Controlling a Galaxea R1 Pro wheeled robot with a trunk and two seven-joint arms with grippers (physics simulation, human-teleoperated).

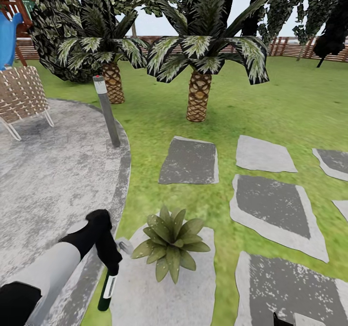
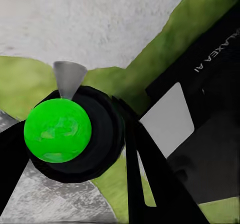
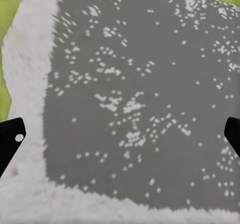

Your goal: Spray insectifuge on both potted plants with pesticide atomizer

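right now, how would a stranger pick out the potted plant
Start at the round grey patio and follow its edge to the left gripper, which holds the atomizer. The potted plant sits just beside it on a pale stepping stone. Unlike the tall palms behind, it is a low rosette of broad green leaves with no trunk.

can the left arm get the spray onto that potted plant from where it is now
Probably yes. The left gripper holds the pesticide atomizer right beside the potted plant on its stepping stone, with nothing between them, though the bottle hangs downward and may need re-aiming.
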